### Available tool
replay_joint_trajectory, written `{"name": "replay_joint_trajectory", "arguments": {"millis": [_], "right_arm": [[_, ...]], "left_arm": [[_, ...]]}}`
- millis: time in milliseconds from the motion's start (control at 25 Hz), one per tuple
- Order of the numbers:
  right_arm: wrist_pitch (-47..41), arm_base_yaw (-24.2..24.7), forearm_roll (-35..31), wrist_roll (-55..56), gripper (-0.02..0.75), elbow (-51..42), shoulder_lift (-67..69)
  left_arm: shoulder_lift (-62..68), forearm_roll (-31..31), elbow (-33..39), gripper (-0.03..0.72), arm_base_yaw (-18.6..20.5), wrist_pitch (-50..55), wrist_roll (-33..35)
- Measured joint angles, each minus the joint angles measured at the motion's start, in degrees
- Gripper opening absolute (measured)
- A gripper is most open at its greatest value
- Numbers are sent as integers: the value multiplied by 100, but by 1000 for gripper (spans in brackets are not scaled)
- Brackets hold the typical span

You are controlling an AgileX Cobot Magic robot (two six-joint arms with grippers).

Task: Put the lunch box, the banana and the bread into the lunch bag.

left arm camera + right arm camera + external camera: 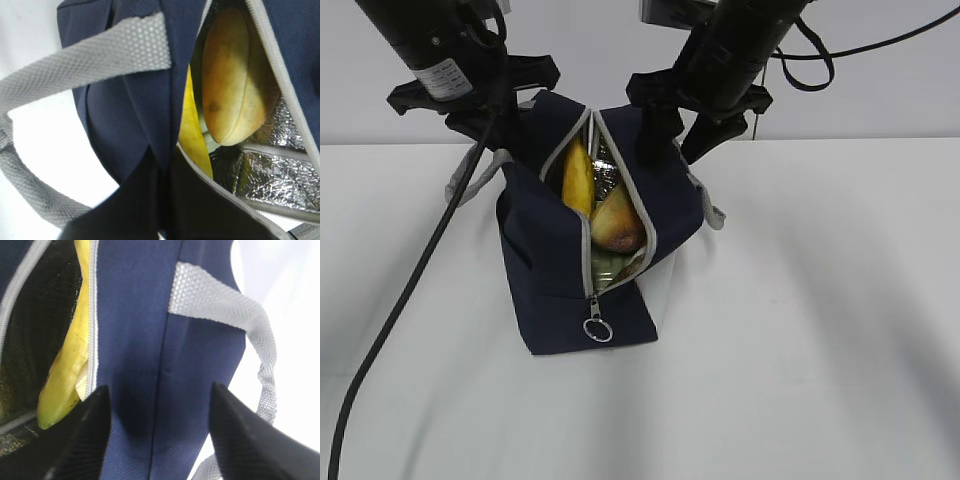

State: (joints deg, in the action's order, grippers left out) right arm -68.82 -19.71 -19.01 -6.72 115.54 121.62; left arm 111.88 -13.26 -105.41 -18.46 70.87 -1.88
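right claw (pixel 157 432): wide, straddling lunch bag (pixel 150 340) wall | left claw (pixel 480 120): shut, pinching lunch bag wall

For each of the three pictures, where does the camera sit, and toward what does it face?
Exterior view: from in front, slanting down at the dark navy fabric lunch bag; both arms show.
Left wrist view: close against the bag's side, facing the golden-brown bread roll; the left claw is shut on the bag's wall.
Right wrist view: faces the bag's outer wall; the right claw stands open.
All views share the curved yellow banana.
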Motion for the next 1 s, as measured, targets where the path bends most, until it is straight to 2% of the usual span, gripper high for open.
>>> {"name": "replay_joint_trajectory", "arguments": {"millis": [160,280,560,640,680,760,1000], "right_arm": [[54,0,-27,8,292,0,0],[57,0,-110,8,209,0,0],[57,0,-145,8,179,0,0],[11,0,-145,14,115,0,0],[-8,0,-145,14,52,0,0],[-32,0,-145,14,13,0,0],[-42,0,-145,50,1,0,-42]], "left_arm": [[0,-9,0,-2,0,0,0],[0,-17,0,-2,0,0,0],[0,-28,0,-2,0,0,0],[0,-73,0,-2,0,0,0],[0,-97,0,-2,0,0,0],[0,-163,0,-2,0,0,0],[0,-711,0,-2,-5,0,310]]}}
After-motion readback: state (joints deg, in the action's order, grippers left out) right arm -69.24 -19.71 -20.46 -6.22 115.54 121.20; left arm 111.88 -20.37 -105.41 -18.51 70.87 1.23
